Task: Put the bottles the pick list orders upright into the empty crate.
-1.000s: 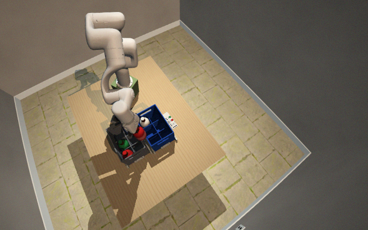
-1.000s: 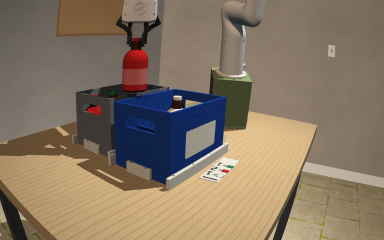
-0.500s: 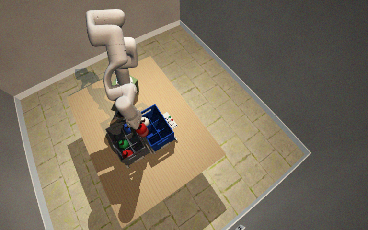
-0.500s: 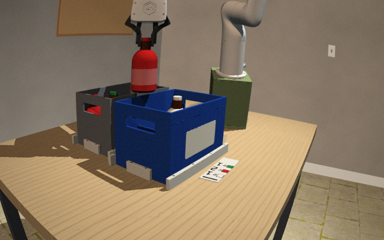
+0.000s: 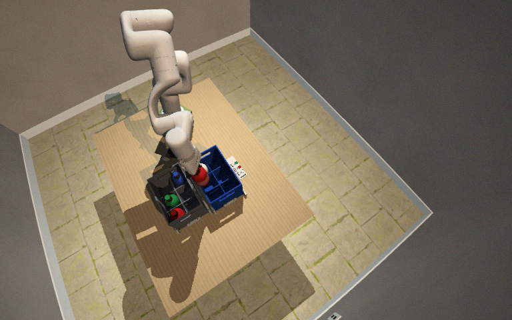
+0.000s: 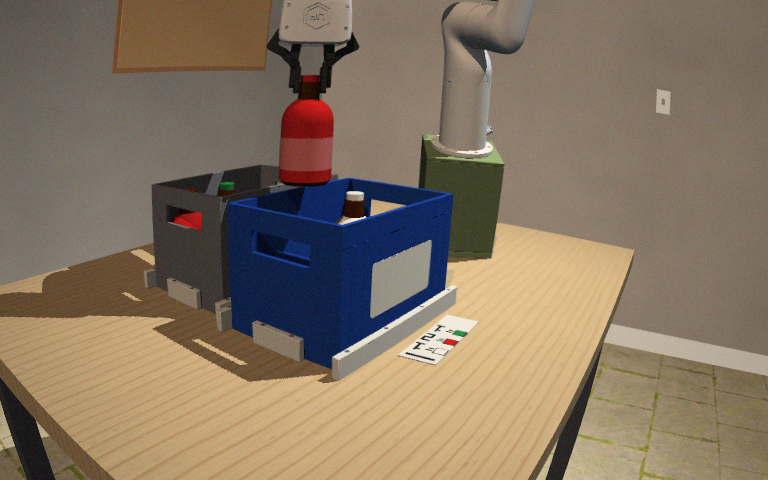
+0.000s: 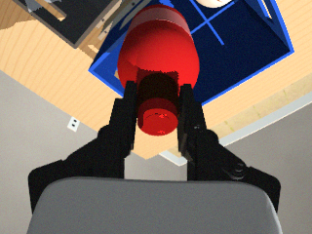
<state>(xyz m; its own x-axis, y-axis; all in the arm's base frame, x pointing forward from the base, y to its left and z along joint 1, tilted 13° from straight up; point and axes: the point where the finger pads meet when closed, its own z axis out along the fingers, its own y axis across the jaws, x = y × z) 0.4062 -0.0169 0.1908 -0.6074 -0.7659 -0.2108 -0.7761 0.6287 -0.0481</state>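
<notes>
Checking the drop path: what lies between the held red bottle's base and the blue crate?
Only open air, in the exterior view: red bottle hangs above blue crate.

The top view looks steeply down from high and far over the whole desk (image 5: 264,211), the exterior view stands near desk height facing the blue crate (image 6: 294,271), and the wrist view peers straight down at that crate (image 7: 260,72).
</notes>
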